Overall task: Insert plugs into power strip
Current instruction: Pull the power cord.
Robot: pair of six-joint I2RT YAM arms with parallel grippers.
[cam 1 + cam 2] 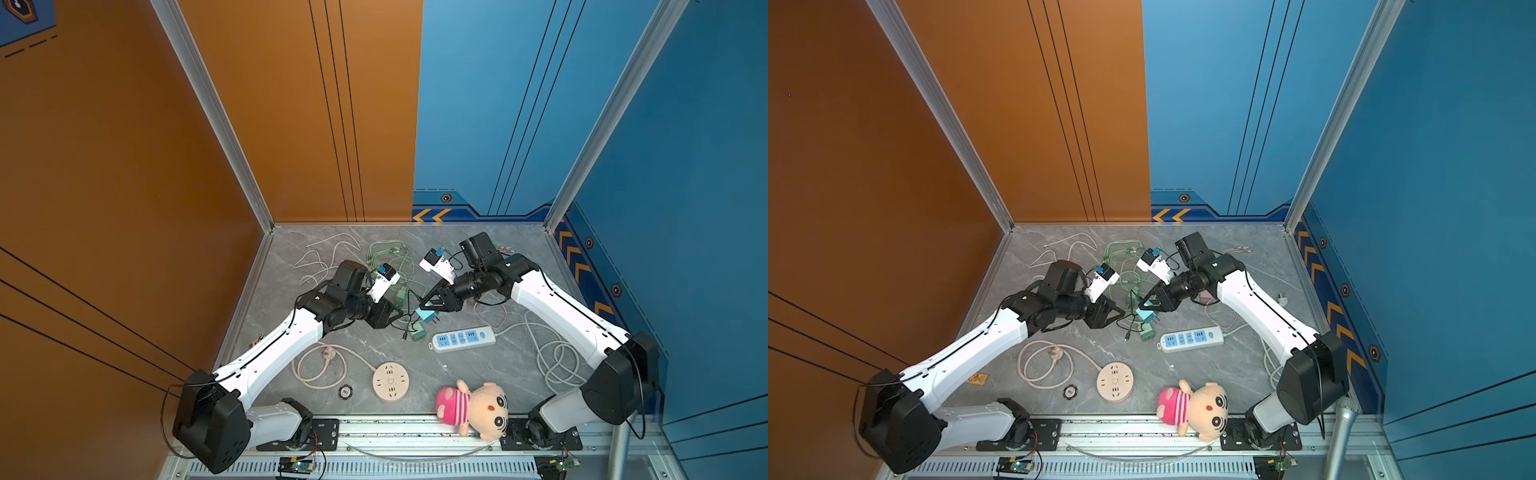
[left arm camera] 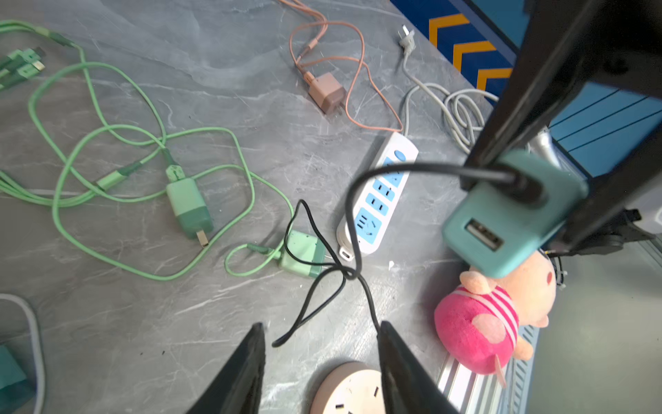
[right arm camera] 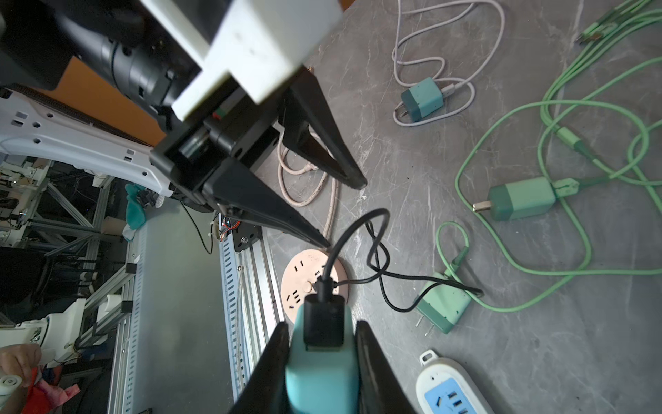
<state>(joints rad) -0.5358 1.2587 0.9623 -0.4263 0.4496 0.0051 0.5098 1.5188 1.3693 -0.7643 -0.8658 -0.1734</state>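
Teal-blue plastic sits clamped between the fingers of my right gripper [image 3: 322, 324], which are pressed onto two opposite sides of a teal plug [image 3: 322, 369] held clear of the grey table [image 1: 395, 353]. A black cable [image 3: 379, 251] leaves the plug's face that points away from my wrist. It droops in the air and loops above a mint green plug [image 3: 444, 304] lying flat just below and ahead of that gripper.

The power strip [image 1: 463, 338], white with blue sockets facing up, rests on the table near the right gripper, low on the side toward my right arm's base and apart from the held plug.

My left gripper [image 2: 321, 325] meets the right one almost tip to tip, its jaws standing apart with nothing gripped. The black cable passes right by one fingertip — I cannot tell whether it touches.

Farther out from the right gripper, a second mint green plug [image 3: 519, 197] and another teal plug [image 3: 422, 98] lie on the table among their cables. A pink plug [image 2: 326, 93] lies under my right forearm.

A round beige socket [image 1: 390, 381] and a plush toy [image 1: 478, 407] sit back toward my arms' bases.
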